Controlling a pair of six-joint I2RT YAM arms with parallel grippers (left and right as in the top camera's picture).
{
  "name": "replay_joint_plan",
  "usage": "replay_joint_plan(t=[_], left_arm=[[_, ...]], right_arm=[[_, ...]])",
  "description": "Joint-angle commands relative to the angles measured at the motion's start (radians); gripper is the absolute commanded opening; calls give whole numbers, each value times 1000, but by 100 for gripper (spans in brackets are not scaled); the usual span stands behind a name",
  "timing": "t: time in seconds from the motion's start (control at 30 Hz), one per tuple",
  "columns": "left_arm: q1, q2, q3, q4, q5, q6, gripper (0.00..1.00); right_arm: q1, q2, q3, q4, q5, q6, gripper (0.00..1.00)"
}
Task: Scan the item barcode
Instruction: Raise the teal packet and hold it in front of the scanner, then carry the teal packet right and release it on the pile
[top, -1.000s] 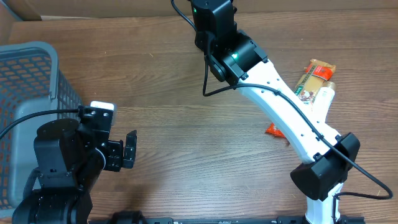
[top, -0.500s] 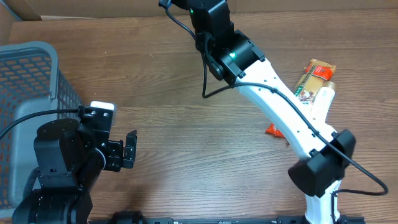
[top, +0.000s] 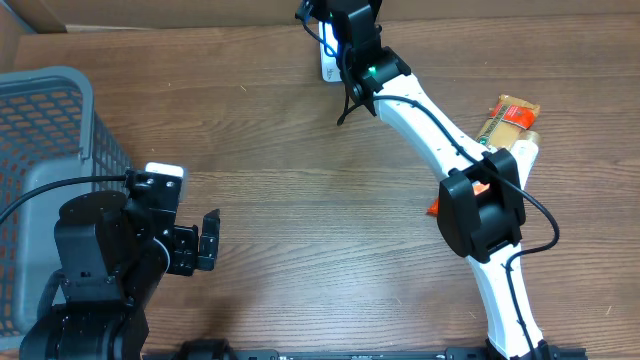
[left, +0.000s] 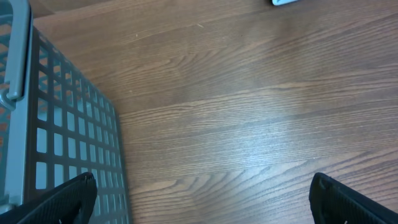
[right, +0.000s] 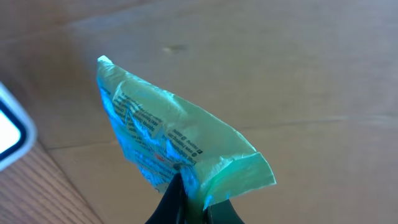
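Grey plastic mesh basket (top: 45, 130) stands at the left edge of the wooden counter (top: 280, 200), probably there to take items once they are scanned. Just right of it, near the front, sits the black left arm (top: 100, 250), its jaws released and wide with nothing between them. Parked high there, it is out of the other arm's way.

The middle of the counter is bare wood, so there is plenty of room to carry something across toward the basket.

At the far edge the white right arm (top: 430, 130) is stretched out long. Its jaws are clenched on a corner of a thin green printed plastic packet (right: 168, 137), held up off the counter with a bluish light on its print. A flat white device (top: 326, 68), I'd guess the scanner, lies just beside it, which would explain the packet being held there. Brown cardboard (top: 150, 12) close behind leaves little room to go farther.

On the right lie an orange-and-green packet (top: 508, 120), a white item (top: 522, 158) and a red packet (top: 438, 208), the last partly hidden under the arm.
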Motion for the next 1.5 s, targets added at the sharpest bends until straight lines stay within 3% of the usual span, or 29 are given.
replay_joint_plan(t=[0.0, 0.5, 0.6, 0.83, 0.97, 1.17, 1.37, 1.47], left_arm=[[4, 1, 4, 4, -9, 22, 100], [4, 1, 4, 4, -9, 22, 100], [4, 1, 4, 4, -9, 22, 100], [4, 1, 4, 4, -9, 22, 100], [4, 1, 4, 4, -9, 22, 100], [4, 1, 4, 4, -9, 22, 100], [4, 1, 4, 4, -9, 22, 100], [4, 1, 4, 4, -9, 22, 100]], right_arm=[[12, 16, 12, -8, -34, 13, 4], [23, 20, -21, -101, 16, 49, 4], [38, -12, -21, -180, 11, 74, 4], [53, -217, -19, -479, -86, 290, 4], [54, -392, -19, -643, -208, 454, 4], [31, -637, -19, -945, -565, 744, 4], [-62, -814, -19, -1221, -623, 1254, 4], [-234, -850, -19, -1411, -623, 1522, 4]])
